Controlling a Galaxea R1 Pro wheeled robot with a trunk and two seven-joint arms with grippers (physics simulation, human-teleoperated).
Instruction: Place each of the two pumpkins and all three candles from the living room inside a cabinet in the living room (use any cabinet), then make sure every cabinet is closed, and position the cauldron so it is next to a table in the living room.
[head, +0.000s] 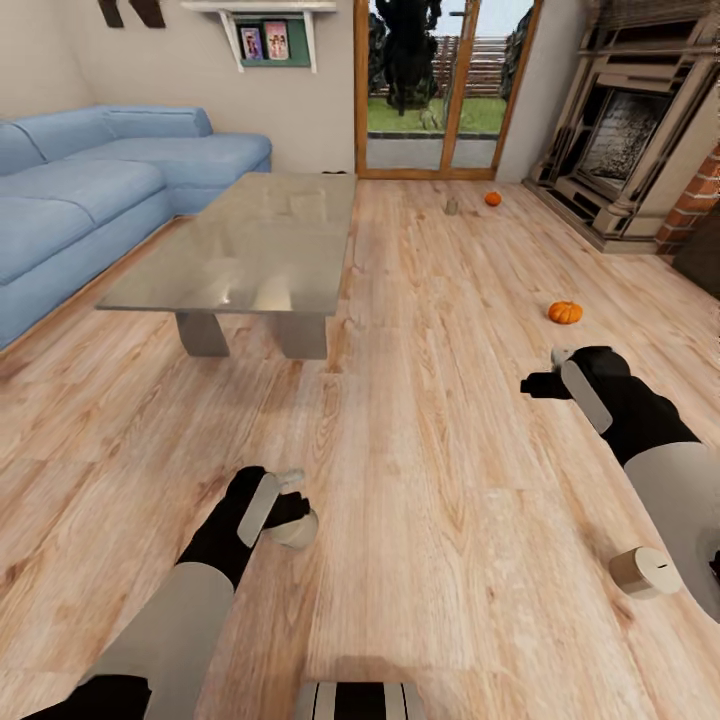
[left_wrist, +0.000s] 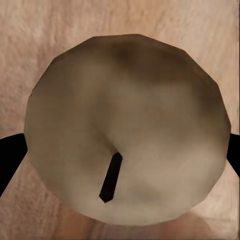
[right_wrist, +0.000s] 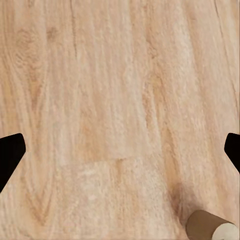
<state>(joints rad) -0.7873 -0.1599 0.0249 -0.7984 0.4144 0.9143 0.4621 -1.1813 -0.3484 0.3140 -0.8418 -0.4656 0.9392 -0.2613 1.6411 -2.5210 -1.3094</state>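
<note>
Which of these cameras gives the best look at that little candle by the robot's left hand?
The left wrist view: the candle appears close up, its round top and dark wick plain, between the left end effector fingers. The head view shows it small, partly hidden at that end effector. The right wrist view shows another candle.

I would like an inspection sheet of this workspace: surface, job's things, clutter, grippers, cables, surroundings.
Surface: light wood-plank floor.
Job's things: near pumpkin and far pumpkin on the floor; a candle at the left gripper, seen from above with its dark wick in the left wrist view; another candle standing upright near the right arm; a third small grey candle beside the far pumpkin; grey table.
Clutter: nothing seen.
Grippers: left gripper around the candle, grip cannot be confirmed; right gripper open over bare floor.
Cables: nothing seen.
Surroundings: blue sofa, fireplace, glass door.
</note>
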